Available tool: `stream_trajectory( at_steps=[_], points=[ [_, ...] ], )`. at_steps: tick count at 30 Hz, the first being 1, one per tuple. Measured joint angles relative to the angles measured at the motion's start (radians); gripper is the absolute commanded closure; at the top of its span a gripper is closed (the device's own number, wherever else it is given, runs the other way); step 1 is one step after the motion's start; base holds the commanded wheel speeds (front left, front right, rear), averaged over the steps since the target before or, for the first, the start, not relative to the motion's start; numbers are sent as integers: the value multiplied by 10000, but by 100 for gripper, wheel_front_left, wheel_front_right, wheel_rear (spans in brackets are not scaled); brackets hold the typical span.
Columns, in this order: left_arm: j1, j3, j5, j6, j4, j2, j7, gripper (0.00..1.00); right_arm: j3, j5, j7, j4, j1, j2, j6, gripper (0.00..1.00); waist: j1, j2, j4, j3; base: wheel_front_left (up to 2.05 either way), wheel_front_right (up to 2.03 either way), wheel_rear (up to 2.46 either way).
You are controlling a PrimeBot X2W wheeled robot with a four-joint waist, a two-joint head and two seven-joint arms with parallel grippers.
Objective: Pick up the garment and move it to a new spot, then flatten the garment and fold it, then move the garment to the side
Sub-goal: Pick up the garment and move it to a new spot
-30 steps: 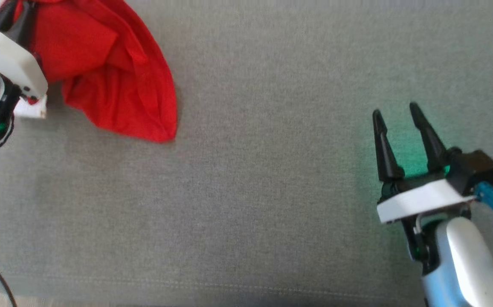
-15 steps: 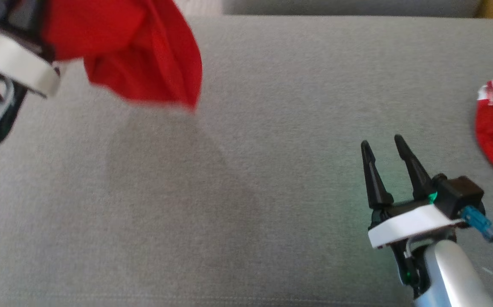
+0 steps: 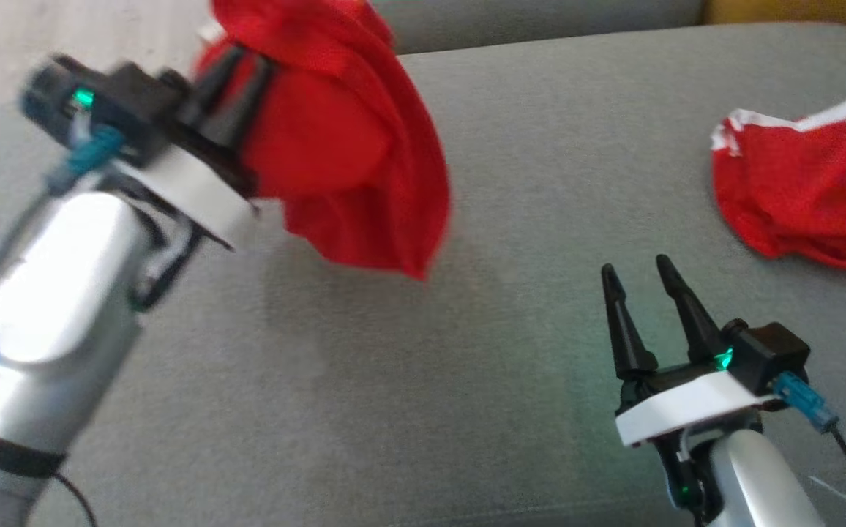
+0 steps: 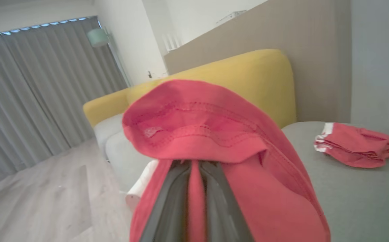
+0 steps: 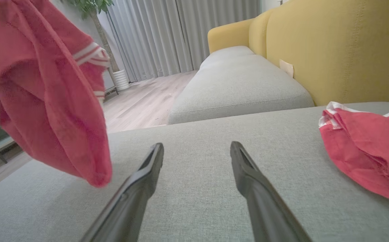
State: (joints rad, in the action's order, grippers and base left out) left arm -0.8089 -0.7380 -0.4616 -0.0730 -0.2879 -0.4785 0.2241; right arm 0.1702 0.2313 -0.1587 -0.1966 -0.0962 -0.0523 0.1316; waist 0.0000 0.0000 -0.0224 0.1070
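Note:
The garment [image 3: 350, 168], a bunched red jersey, hangs in the air above the grey cushion [image 3: 408, 380] at the upper left of the head view. My left gripper [image 3: 244, 66] is shut on a fold of it, fingertips buried in the cloth. In the left wrist view the red garment [image 4: 201, 127] drapes over my left gripper [image 4: 194, 168]. The right wrist view shows the garment [image 5: 46, 101] hanging at the left, with a white striped sleeve edge. My right gripper [image 3: 635, 267] stands open just above the cushion at the lower right, nothing between the fingers of the right gripper [image 5: 196, 146].
A smaller red garment with white trim [image 3: 803, 197] lies on the cushion at the right, also seen as the smaller red garment [image 5: 369, 151]. A yellow backrest [image 5: 342, 50] runs behind. A second grey seat [image 5: 238, 87] and wooden floor [image 4: 39, 201] lie beyond the cushion's far edge.
The head camera has shifted. The garment, first touching the cushion, now hangs clear of it, carried toward the middle by my left arm. The right gripper stays open.

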Motion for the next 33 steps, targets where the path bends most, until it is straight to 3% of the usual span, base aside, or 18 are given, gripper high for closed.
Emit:
stream_trajectory(
  at_steps=[5,13,14,15,21,26,33],
  points=[
    [211,-387,-35,155,-662,874,-23,100,328,190,-90,-4,-37,4,0,0,0,0,-748,152,0,0,0],
    [-87,-464,-71,462,-2337,1824,71,100,1085,527,-236,-27,-403,4,0,0,0,0,-1925,562,0,0,0],
    [-251,-451,-71,462,-2619,1910,79,45,1210,593,-305,-36,-483,4,0,0,0,0,-2093,630,0,0,0],
    [-422,-408,-71,464,-2897,1985,88,0,1313,639,-322,-61,-572,6,0,0,0,0,-2256,697,0,0,0],
    [-1082,-224,-56,453,-4056,2474,253,0,1496,815,-539,-334,-779,4,0,0,0,0,-2891,1092,0,0,0],
    [-874,209,117,456,-3894,2483,255,0,1275,790,-617,-541,-784,4,0,0,0,0,-2531,942,0,0,0],
    [907,1384,290,453,-2224,2201,318,0,780,430,-587,-725,-760,6,0,0,0,0,-1677,263,0,0,0]
  ],
)
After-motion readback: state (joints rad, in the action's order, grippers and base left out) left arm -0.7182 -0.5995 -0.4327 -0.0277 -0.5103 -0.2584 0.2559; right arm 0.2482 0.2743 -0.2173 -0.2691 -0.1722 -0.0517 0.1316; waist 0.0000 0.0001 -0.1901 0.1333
